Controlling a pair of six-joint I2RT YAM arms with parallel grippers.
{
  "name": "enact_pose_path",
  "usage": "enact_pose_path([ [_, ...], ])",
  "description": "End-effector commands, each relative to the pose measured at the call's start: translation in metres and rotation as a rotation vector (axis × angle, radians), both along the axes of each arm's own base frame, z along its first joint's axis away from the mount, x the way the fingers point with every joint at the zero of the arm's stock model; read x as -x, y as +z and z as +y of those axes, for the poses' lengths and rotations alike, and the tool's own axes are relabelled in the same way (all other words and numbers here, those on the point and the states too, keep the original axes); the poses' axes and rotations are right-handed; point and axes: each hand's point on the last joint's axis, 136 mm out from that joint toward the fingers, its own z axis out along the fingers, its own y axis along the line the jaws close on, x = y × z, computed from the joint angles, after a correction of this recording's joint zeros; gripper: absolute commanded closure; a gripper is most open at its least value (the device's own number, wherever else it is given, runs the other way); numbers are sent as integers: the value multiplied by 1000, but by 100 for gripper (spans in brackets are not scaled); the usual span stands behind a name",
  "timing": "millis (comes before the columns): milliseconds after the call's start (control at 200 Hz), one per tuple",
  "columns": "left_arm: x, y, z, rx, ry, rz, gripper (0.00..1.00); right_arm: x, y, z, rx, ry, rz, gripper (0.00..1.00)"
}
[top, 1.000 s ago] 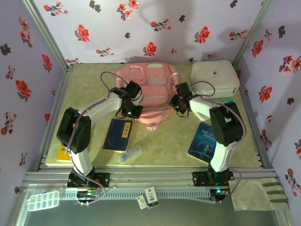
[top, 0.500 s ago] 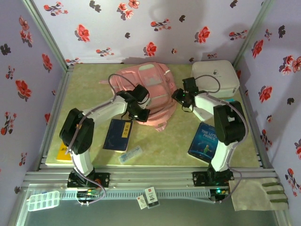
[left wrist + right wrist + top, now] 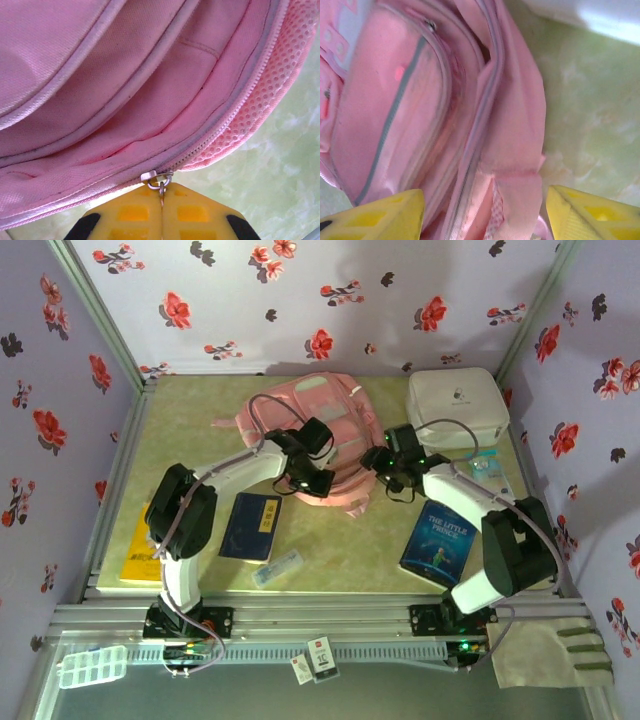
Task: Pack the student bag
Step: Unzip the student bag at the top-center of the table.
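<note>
The student bag (image 3: 322, 412), a soft pink backpack, lies at the back middle of the table. My left gripper (image 3: 320, 482) is at its near edge. In the left wrist view that gripper (image 3: 161, 189) is shut on the metal zip pull (image 3: 157, 177) of the bag (image 3: 125, 100), where the zip meets the mesh side. My right gripper (image 3: 379, 472) is at the bag's right side. In the right wrist view it (image 3: 485, 220) stands open, its yellow fingers (image 3: 380, 220) either side of the bag's (image 3: 410, 110) zip and strap, gripping nothing.
A white hard case (image 3: 456, 405) stands at the back right. A dark blue book (image 3: 250, 526), a clear case (image 3: 277, 568) and a yellow book (image 3: 140, 556) lie near left. A blue picture book (image 3: 440, 540) lies near right. Floral walls close in the table.
My right gripper has opened and let go of the bag. My left gripper has moved right along the bag's edge with the zip pull. The bag has shifted and turned.
</note>
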Motion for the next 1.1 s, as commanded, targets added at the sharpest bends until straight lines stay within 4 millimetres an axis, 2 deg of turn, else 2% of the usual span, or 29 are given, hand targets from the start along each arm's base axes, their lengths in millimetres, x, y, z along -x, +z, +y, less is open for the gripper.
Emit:
enact_pose_path([
  [0,4,0,-11,21,-20,18,100,6,-16,4,17,-45,55,32],
  [160,5,-1,-10,18,-23,18,100,2,-34,13,18,-35,94,32],
  [370,7,-2,3,-13,-33,11,100,-1,-50,8,66,-35,117,37],
  [515,-1,-1,29,-70,-8,-13,100,1,-64,0,92,-51,151,47],
  [655,-11,1,63,-110,42,-24,100,3,-73,-10,123,-75,168,51],
  [790,-22,-5,95,-151,93,-6,100,3,-79,-17,137,-88,176,54],
  [1095,-51,-16,140,-290,133,-38,100,3,-84,-29,167,-116,174,59],
])
